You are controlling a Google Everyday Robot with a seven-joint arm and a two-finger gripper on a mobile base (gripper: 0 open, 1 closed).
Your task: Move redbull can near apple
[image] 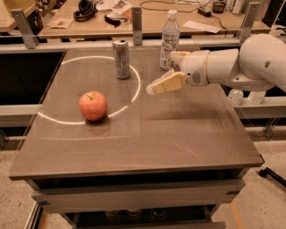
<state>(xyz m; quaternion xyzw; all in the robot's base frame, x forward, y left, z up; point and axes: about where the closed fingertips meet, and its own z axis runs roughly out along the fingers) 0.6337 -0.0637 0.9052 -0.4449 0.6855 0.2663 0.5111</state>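
Observation:
The redbull can [120,59] stands upright at the back of the brown table [147,143], on a bright ring of light. The apple [93,105] sits to the front left of the can, about a can's height away from it. My gripper [161,72] hangs above the table to the right of the can, roughly a hand's width from it, pointing left. Its two tan fingers [166,83] stand apart and hold nothing.
A clear plastic bottle with a white cap [170,40] stands at the back, right behind my gripper. A metal rail with posts [136,20] runs along the table's back edge. A cluttered desk [111,13] lies beyond it.

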